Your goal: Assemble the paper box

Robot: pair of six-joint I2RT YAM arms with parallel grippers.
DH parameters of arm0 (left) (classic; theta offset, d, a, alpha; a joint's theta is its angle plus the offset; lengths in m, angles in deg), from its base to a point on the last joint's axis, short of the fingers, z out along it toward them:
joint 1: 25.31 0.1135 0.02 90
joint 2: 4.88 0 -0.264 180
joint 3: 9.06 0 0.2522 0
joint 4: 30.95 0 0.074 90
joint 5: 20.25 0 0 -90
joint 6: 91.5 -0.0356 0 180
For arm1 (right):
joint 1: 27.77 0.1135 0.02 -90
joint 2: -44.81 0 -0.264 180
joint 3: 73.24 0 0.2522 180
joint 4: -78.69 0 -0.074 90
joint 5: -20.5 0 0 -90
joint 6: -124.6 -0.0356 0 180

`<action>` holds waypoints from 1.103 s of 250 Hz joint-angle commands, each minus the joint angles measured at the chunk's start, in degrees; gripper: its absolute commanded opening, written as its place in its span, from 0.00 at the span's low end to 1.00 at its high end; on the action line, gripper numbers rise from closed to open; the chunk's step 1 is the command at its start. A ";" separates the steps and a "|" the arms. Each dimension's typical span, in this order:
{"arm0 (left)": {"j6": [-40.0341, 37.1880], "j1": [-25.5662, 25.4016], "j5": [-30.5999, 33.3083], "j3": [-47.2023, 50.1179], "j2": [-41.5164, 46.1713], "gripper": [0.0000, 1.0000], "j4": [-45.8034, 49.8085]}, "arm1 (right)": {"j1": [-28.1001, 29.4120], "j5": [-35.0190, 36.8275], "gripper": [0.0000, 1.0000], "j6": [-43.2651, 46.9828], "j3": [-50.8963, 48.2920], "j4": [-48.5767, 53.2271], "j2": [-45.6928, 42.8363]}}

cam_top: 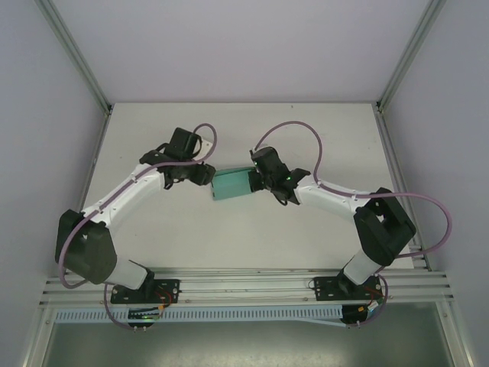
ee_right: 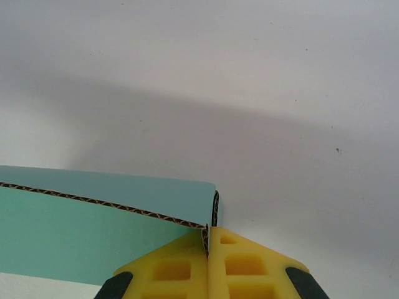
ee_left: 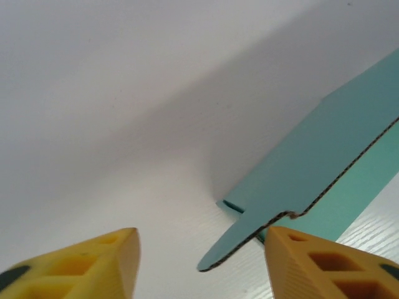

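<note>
Top external view placed the paper box [cam_top: 231, 184] in the middle of the white table [cam_top: 229, 252]. It was a small teal-green card block with its long axis running roughly left to right, one end towards each arm. Whether anything lay inside it could not be told, since no opening faced a camera.

The left gripper [cam_top: 205, 174] stood just beside the box's left end and the right gripper [cam_top: 256, 180] at its right end, so the box sat directly between them.

In the left wrist view, a flat teal panel of the box ran off to the upper right. It showed a brown corrugated edge and ended in a rounded tab that pointed down between the yellow fingers [ee_left: 106, 261]. The jaws stood well apart — the tab lay close against one finger (touching or not, I could not tell) with a wide gap to the other, so nothing was clamped.

In the right wrist view, that gripper's yellow fingers [ee_right: 249, 265] were pressed together on the box's corner — its corrugated edge was pinched in the seam between them, and the panel stretched away to the left.
</note>
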 commanded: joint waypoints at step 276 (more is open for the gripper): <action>-9.02 1.92 -9.35 1.80 -0.60 0.37 -1.29 | 0.66 -1.90 0.00 2.18 1.10 15.86 4.30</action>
